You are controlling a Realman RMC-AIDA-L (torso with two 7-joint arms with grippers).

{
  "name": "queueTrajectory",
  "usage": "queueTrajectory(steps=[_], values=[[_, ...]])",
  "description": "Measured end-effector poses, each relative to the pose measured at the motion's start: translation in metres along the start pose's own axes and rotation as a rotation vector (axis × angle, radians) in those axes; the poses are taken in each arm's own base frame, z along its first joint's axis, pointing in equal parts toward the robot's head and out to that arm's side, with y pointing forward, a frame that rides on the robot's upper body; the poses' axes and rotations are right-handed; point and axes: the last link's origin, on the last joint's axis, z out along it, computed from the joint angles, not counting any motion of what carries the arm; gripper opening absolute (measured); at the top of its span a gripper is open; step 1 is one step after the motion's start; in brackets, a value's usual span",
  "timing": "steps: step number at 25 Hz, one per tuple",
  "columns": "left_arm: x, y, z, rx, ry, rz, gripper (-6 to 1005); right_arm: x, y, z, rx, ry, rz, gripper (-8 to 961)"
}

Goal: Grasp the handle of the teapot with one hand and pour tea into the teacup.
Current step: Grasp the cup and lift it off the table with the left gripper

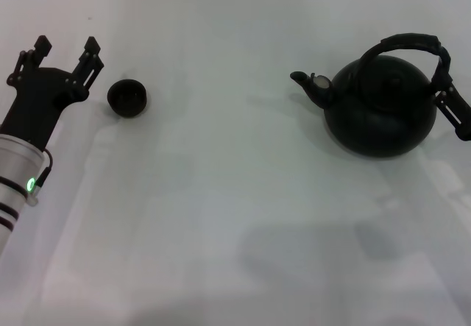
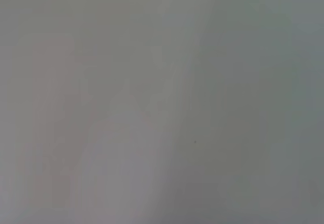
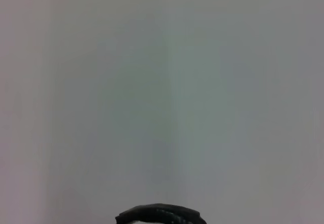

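I am seeing the teapot (image 1: 380,105) sitting at 3 o'clock on the worktop (image 1: 235,215), the teacup (image 1: 127,97) at 9 — nothing poured. Right gripper (image 1: 450,90) is reaching the handle (image 1: 409,44), its jaws unclear; left gripper (image 1: 66,46) is idling, jaws spread.

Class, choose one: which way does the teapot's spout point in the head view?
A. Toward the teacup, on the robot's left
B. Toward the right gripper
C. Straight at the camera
A: the teapot has its spout on the side facing the teacup, away from the right gripper at the handle.
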Motion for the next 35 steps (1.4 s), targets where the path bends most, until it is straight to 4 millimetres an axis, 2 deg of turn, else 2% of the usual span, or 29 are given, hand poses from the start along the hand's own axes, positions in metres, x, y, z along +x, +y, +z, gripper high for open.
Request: queueTrajectory(steps=[13,17,19,24,29,35], values=[[0.0,0.0,0.001,0.0,0.001,-0.004,828,0.0,0.0,0.0,0.0,0.0,0.0,858],[0.002,-0.001,0.004,-0.018,-0.001,-0.052,828,0.0,0.0,0.0,0.0,-0.001,0.0,857],[0.005,-0.001,0.01,-0.049,-0.01,-0.071,828,0.0,0.0,0.0,0.001,0.001,-0.001,857],[0.018,-0.02,0.032,-0.111,-0.061,-0.171,828,0.0,0.0,0.002,-0.004,-0.001,-0.002,857],[0.041,-0.039,0.061,-0.197,-0.168,-0.217,827,-0.002,0.001,0.006,-0.014,-0.006,-0.004,857],[0.073,-0.044,0.096,-0.3,-0.363,-0.164,827,0.0,0.0,0.008,-0.017,0.005,-0.007,858]])
